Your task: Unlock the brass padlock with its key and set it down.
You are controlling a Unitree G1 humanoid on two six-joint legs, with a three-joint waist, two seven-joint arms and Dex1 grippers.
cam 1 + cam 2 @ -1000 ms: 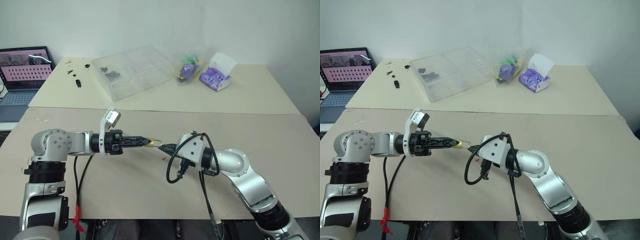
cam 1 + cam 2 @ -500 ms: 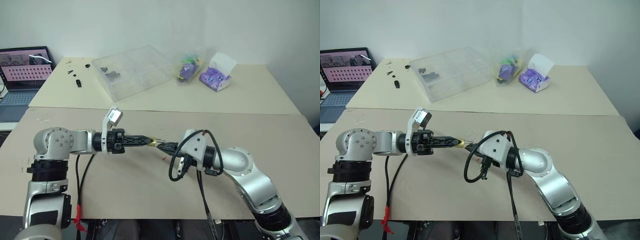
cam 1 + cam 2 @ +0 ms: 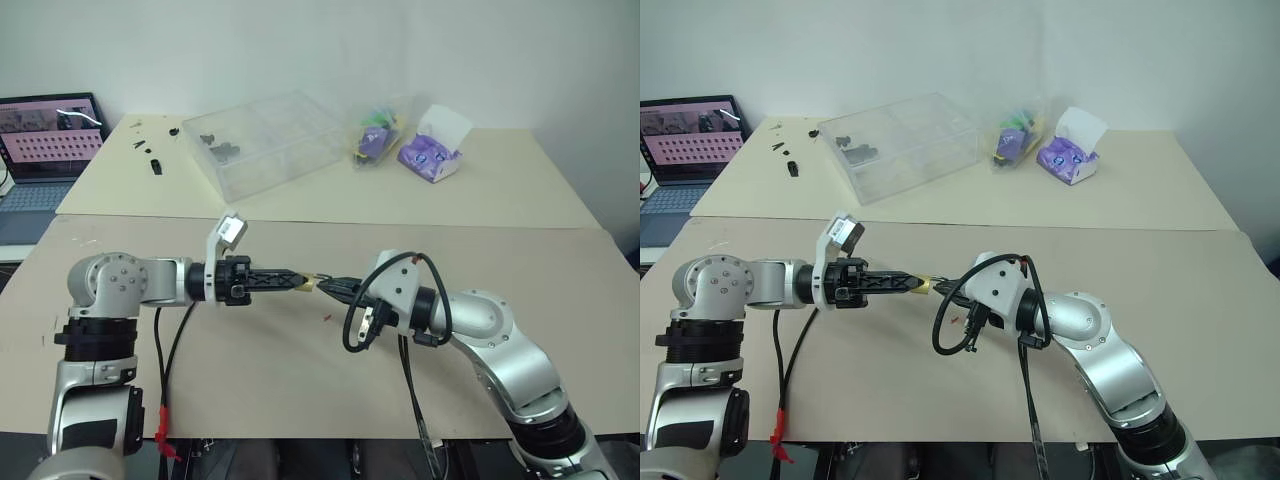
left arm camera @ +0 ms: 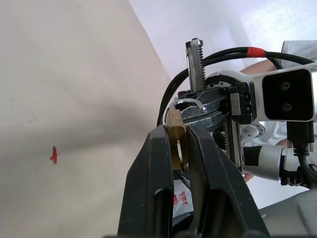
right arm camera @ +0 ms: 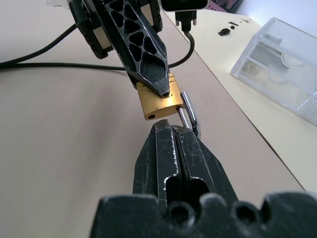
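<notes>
Beige tabletop (image 3: 250, 360) beneath both arms. Left gripper (image 3: 300, 283), level above the table, grasps the brass padlock (image 5: 158, 101) between its fingertips. Right gripper (image 5: 168, 130), fingers pressed together, is right at the padlock's shackle.

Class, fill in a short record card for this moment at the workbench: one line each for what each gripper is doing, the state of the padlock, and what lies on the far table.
left gripper: shut on the brass padlock, holding it in the air above the table
right gripper: shut, tips right at the padlock's shackle; whether it holds a key cannot be seen
padlock shackle: silver; whether it is open cannot be told
near table: tiny red speck
far table: clear plastic box, purple tissue box, bag of colourful things
</notes>
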